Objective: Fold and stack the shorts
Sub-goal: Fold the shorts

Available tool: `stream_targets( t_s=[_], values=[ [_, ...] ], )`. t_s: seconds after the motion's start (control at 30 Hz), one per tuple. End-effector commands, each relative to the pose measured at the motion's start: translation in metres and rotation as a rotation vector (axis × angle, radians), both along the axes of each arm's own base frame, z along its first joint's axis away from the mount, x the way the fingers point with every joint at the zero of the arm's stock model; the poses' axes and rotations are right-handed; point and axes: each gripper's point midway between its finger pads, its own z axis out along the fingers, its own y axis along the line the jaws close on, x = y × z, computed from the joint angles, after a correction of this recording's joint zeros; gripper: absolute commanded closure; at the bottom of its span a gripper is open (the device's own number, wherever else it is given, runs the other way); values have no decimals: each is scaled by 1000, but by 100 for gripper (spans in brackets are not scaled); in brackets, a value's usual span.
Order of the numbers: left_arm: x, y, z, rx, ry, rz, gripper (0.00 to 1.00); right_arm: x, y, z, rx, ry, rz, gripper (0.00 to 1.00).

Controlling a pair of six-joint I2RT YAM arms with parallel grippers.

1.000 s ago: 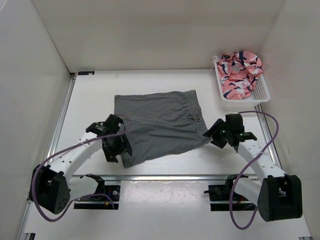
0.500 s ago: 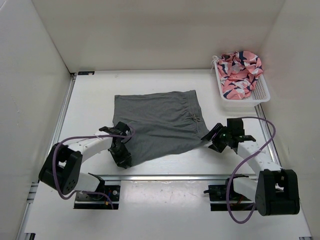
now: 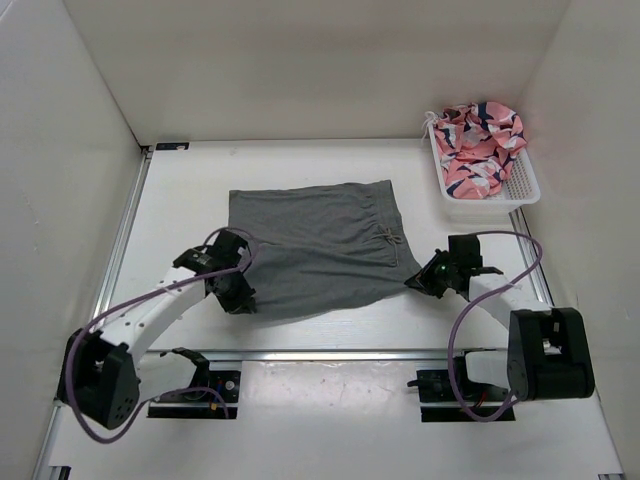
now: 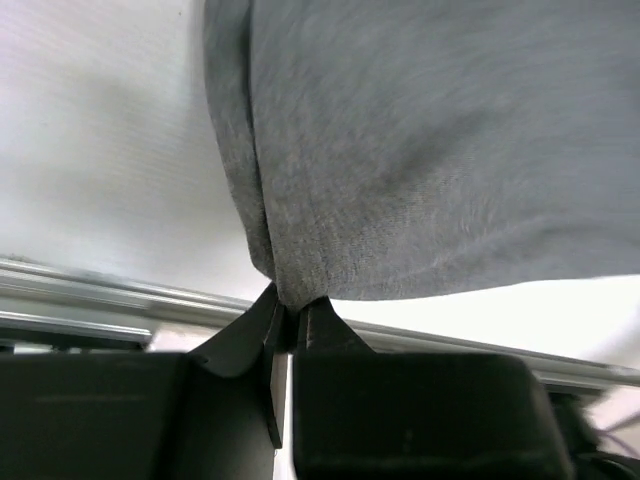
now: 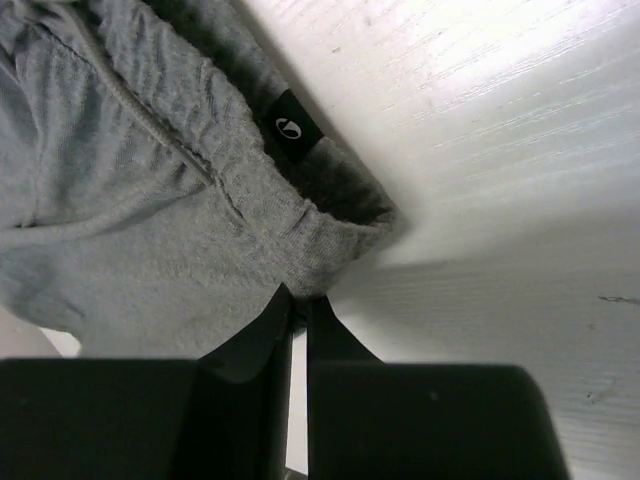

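Two claws of mine grip the shorts (image 3: 320, 245), which lie spread mostly flat in the middle of the white counter (image 3: 180, 200). My left claw (image 4: 293, 312) is clamped on the near left corner of the grey fabric, and the cloth gathers into a narrow fold where it enters the tips. My right claw (image 5: 298, 300) is clamped on the near right corner, at the gathered waistband (image 5: 250, 190), near a small black label (image 5: 290, 128) and the drawstring (image 5: 135, 105). The near edge of the shorts runs between the two claws. At the far right of the counter, a white basket (image 3: 523, 183) holds a crumpled pink, white and navy garment (image 3: 480, 135), well apart from the shorts.
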Motion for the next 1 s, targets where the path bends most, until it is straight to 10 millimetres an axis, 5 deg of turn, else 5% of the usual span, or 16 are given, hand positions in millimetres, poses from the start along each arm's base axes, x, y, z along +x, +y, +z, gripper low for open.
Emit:
stream_targets(
  t_s=[0.0, 0.27, 0.47, 0.57, 0.73, 0.8, 0.93, 0.97],
  values=[
    [17, 15, 48, 30, -128, 74, 90, -5, -9, 6, -69, 3, 36, 99],
    [81, 44, 149, 64, -372, 183, 90, -16, -27, 67, -196, 6, 95, 99],
    [143, 82, 186, 128, -453, 227, 90, 23, -23, 116, -216, -89, 100, 99],
    [176, 89, 187, 116, -455, 232, 90, 52, -19, 123, -216, -90, 100, 99],
    [218, 90, 158, 117, -378, 217, 90, 112, -8, 149, -225, -161, 112, 99],
    [231, 94, 156, 120, -373, 229, 90, 131, -6, 140, -230, -133, 103, 99],
    [252, 98, 139, 131, -335, 228, 90, 179, 4, 159, -244, -196, 90, 99],
    [258, 98, 128, 135, -311, 226, 90, 190, 6, 147, -246, -172, 93, 99]
  ],
)
